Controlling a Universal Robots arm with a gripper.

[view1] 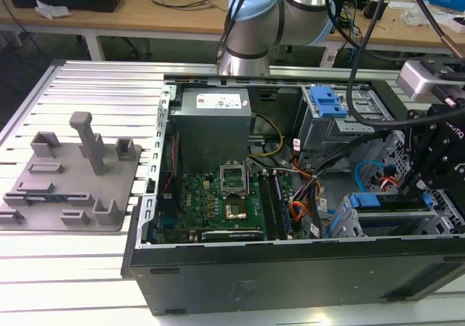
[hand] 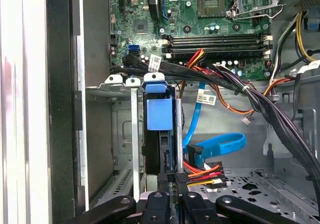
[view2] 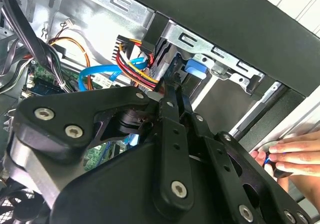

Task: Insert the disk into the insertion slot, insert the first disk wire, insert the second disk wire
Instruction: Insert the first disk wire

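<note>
The disk, in its bright blue carrier, sits edge-on inside the insertion slot, a grey metal cage at the case's corner. In the exterior view the disk lies in that cage at the exterior view's right. My gripper is right at the disk's rear edge, its fingers close together around a black connector with red, yellow and black wires. A blue flat wire loops beside it, with its blue plug by the disk. In the second wrist view the fingers reach towards the blue carrier.
A person's hand holds a small object beyond the case's outer edge near the cage. Thick black cable bundles cross over the motherboard. A taller grey bay with a blue latch stands behind. A grey fixture plate lies outside the case.
</note>
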